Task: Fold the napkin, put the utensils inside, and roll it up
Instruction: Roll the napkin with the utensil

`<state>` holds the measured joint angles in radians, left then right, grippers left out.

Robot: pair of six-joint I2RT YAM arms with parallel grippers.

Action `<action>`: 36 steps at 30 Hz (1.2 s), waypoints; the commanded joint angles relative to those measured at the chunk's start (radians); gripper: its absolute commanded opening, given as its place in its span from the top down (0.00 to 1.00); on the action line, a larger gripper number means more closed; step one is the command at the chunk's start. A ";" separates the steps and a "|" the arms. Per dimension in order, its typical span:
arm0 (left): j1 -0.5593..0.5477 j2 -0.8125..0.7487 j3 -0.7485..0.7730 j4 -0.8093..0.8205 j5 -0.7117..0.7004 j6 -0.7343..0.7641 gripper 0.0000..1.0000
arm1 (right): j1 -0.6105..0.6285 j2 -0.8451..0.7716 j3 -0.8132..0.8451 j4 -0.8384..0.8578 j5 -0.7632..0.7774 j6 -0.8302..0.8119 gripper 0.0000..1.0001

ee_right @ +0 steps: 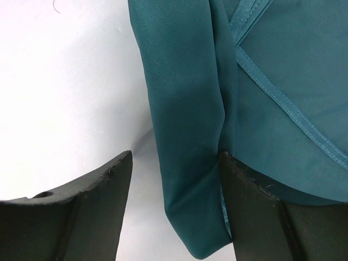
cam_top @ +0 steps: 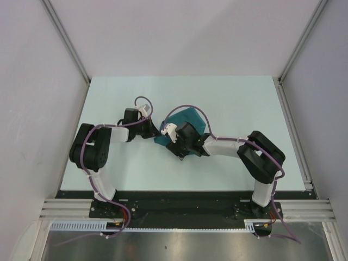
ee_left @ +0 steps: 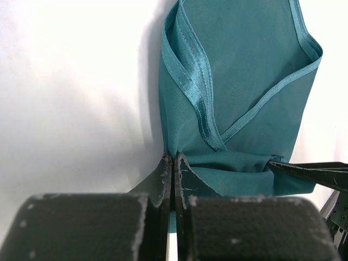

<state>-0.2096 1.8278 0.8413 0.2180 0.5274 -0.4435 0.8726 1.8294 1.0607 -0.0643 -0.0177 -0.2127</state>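
Observation:
The teal napkin (cam_top: 191,119) lies folded and bunched at the table's middle, its hemmed edges crossing in the left wrist view (ee_left: 244,65). My left gripper (cam_top: 156,133) is at the napkin's left corner, and its jaws (ee_left: 173,159) are shut on a pinch of cloth. My right gripper (cam_top: 174,142) is at the napkin's near-left edge. In the right wrist view it (ee_right: 176,157) is open, with a rolled fold of the napkin (ee_right: 185,136) between its fingers, against the right finger (ee_right: 244,190). The fork is hidden.
The pale table (cam_top: 244,103) is walled by white panels, with a metal rail (cam_top: 291,130) along its right side. The tip of my right gripper's finger (ee_left: 310,172) shows at the right edge of the left wrist view, beside the cloth.

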 commanded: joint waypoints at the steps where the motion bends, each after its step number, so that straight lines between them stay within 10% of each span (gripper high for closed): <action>1: 0.009 0.018 0.022 -0.017 0.016 0.009 1.00 | 0.012 0.001 0.024 0.054 0.015 -0.036 0.31; 20: 0.012 0.014 0.030 -0.014 0.029 0.002 1.00 | -0.050 0.114 0.058 0.067 -0.047 0.002 0.34; 30: 0.013 0.001 0.038 0.003 0.039 -0.023 1.00 | -0.110 0.179 0.114 -0.213 -0.326 0.124 0.68; 36: 0.019 -0.062 0.035 0.006 -0.003 -0.041 0.56 | -0.122 0.202 0.111 -0.281 -0.513 0.206 0.81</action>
<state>-0.2028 1.8320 0.8490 0.2184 0.5446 -0.4660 0.7429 1.9606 1.2064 -0.1238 -0.3496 -0.0891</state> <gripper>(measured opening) 0.295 0.199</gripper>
